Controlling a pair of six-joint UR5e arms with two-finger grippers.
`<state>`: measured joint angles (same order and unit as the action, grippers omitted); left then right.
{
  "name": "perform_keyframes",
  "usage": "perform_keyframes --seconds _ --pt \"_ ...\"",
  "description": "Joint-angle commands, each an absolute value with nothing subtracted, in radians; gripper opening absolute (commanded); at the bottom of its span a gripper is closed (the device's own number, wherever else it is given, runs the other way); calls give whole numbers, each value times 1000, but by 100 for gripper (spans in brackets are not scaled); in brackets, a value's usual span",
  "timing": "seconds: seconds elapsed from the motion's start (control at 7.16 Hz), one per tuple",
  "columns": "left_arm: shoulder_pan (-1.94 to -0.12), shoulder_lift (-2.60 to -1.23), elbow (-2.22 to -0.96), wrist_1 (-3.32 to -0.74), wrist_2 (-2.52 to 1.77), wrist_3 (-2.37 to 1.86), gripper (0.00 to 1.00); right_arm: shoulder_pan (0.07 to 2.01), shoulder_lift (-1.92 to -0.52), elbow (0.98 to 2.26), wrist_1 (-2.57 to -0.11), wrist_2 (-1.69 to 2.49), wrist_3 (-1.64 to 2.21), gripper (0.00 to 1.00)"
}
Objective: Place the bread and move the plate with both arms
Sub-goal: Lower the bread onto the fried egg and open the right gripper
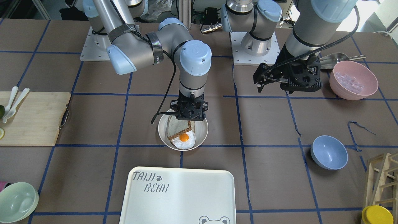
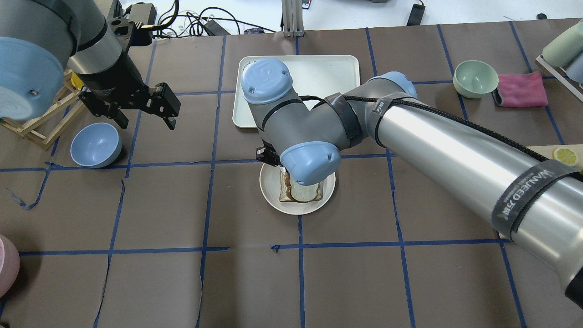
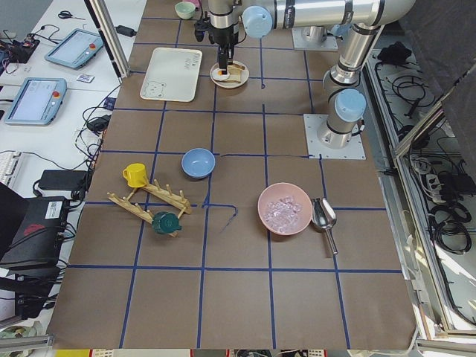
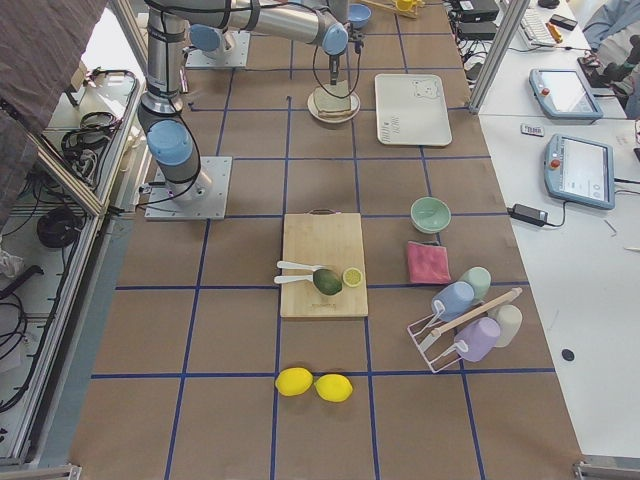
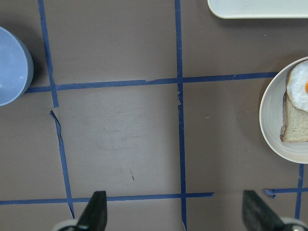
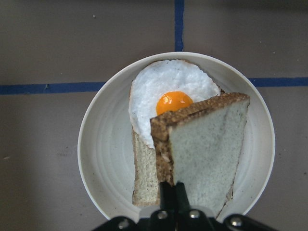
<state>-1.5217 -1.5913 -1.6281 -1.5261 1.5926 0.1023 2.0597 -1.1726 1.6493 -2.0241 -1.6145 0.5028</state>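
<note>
Nearest you on the brown-papered table [image 1: 93,118], gridded in blue tape, lies the white "TAIJI BEAR" tray [image 1: 186,193]. A blue bowl [image 1: 329,152] sits on the left arm's side and a wooden cutting board [image 1: 34,118] on the right arm's side. Just beyond the tray stands the plate [image 1: 203,132], carrying a paler slice [image 6: 144,183] topped with a fried egg [image 6: 168,94]. Above it, the right gripper [image 6: 173,192] pinches its fingers tight on one edge of the bread [image 6: 207,144]. The bread hangs tilted on edge over the egg and slice, and you cannot tell whether its low end touches them. Farther back, the left gripper [image 5: 175,214] hovers empty over bare table with its fingers [image 5: 96,214] spread wide. It is well apart from the plate and from a pink bowl [image 1: 353,79]. Behind it, the arms' white base plates [image 1: 93,49] give way to a tangle of cables [image 1: 202,15].
</note>
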Motion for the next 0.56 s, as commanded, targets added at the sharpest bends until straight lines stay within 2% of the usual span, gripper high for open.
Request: perform_keyframes --seconds 0.0,0.14,0.28,0.42 --pt "-1522 -1592 -1632 -1499 1592 103 100 2059 -1173 1672 -2028 -1609 502 33" --pt "-1522 -1591 -1632 -1502 1595 101 100 2059 -1172 1678 -2049 -1609 502 52" --pt "-1522 -1589 -1632 -1502 1595 101 100 2051 -1175 1674 -2095 -1609 500 80" --pt "-1522 -1603 -1635 -1499 1592 100 100 2025 -1186 1640 -2112 -1602 512 100"
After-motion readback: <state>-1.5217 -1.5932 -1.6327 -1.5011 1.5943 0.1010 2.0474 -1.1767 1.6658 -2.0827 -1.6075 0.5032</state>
